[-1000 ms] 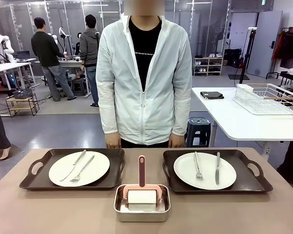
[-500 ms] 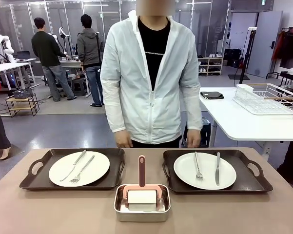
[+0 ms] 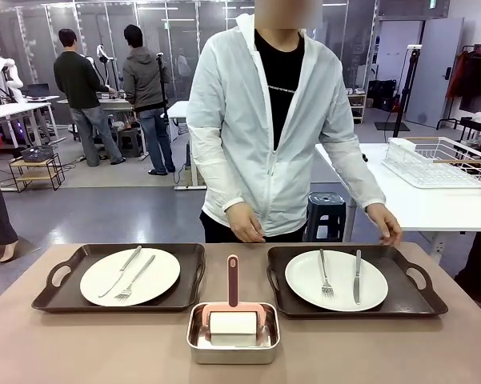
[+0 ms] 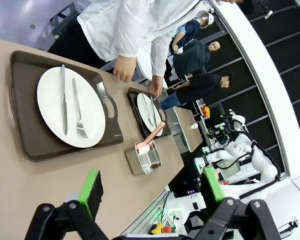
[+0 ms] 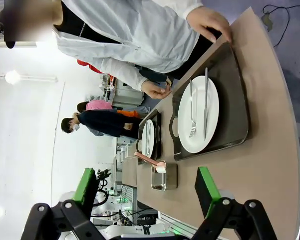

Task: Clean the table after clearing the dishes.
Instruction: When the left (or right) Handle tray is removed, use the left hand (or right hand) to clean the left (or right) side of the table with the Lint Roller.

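Two round white plates with silver cutlery lie on dark brown handled trays on the brownish table [image 3: 88, 344]. The left plate [image 3: 130, 276] [image 4: 70, 107] sits on the left tray [image 3: 56, 276]. The right plate [image 3: 336, 280] [image 5: 199, 115] sits on the right tray [image 3: 412, 280] [image 5: 234, 100]. A person in a white jacket leans over the far edge, one hand [image 3: 386, 228] [image 5: 209, 22] at the right tray's far corner, the other hand [image 3: 246, 224] near its left end. My left gripper [image 4: 150, 192] and right gripper [image 5: 145, 192] hang open above the table, holding nothing.
A shiny steel pan [image 3: 233, 334] [image 4: 145, 160] [image 5: 164, 176] with a pink-handled roller [image 3: 233, 308] stands at the table's near middle, between the trays. A white table [image 3: 400, 200] with a wire dish rack [image 3: 436, 160] is behind at the right, a stool [image 3: 328, 212] beside it.
The person has stepped toward the picture's right and leaned in, bringing both hands down to the right tray's far edge. Trays, plates and pan have not moved.
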